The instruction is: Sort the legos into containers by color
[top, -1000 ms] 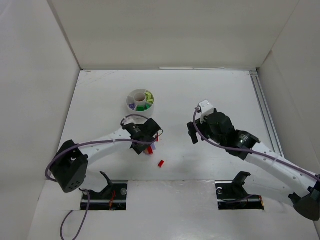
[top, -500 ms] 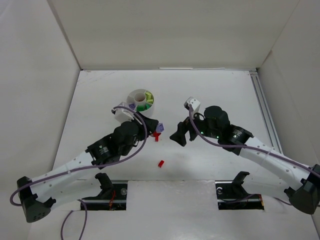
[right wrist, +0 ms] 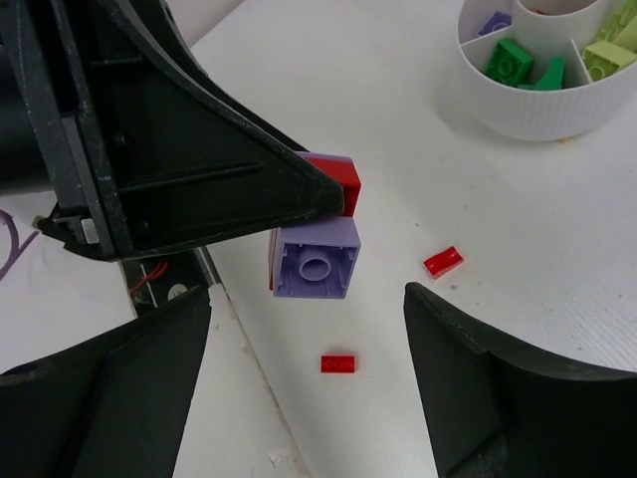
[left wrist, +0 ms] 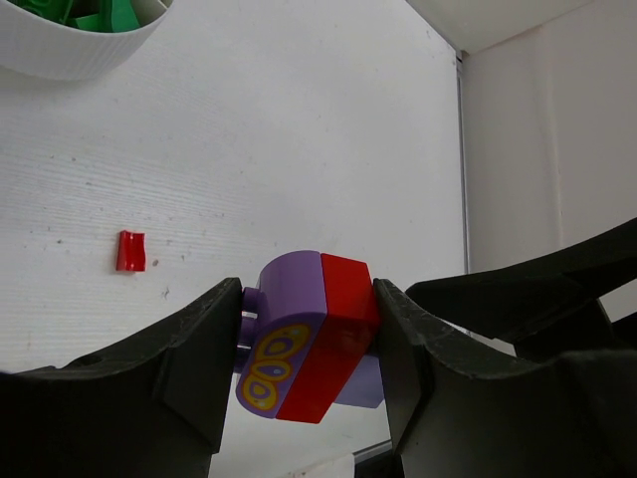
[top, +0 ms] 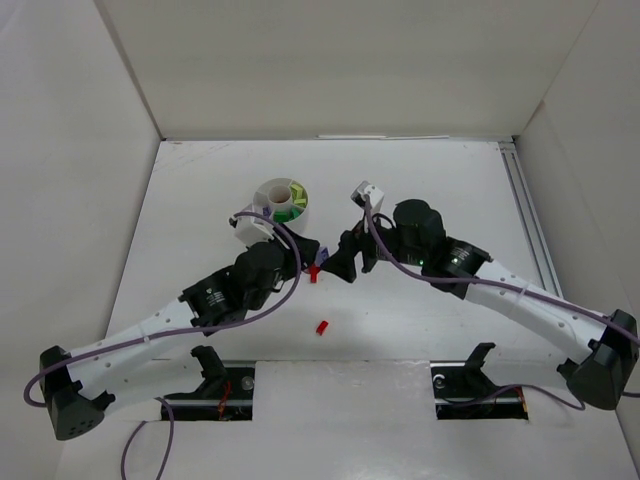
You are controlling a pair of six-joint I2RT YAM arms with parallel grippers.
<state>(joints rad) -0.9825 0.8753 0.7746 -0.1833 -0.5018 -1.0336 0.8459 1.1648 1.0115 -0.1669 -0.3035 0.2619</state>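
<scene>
**Lavender and red, clamped at mid-table**

Lavender on one side and red on the other, a stack of at least three bricks sits pinched between the fingers of the left gripper [top: 312, 268], whose jaws press on its two flanks. A lavender brick [right wrist: 317, 261] shows its hollow underside to the right wrist camera, with the red brick [right wrist: 340, 181] behind it, toward the top of that frame. A yellow oval print marks the lavender face in the left wrist view.

The right gripper [top: 345, 262] faces the stack from the right of the overhead frame. Its jaws are apart, and the stack lies ahead in the gap without touching either finger.

Two small red legos lie flat on the white table [top: 420, 180]: one [right wrist: 443, 262] right of centre in the right wrist view, another [right wrist: 338, 363] near its bottom.

The round white tub [top: 281, 212] stands up and left of the grippers, well clear of them. Its wedges hold green legos [right wrist: 513, 60], a lavender piece [right wrist: 495, 22] and pale yellow-green ones [right wrist: 607, 55].
</scene>
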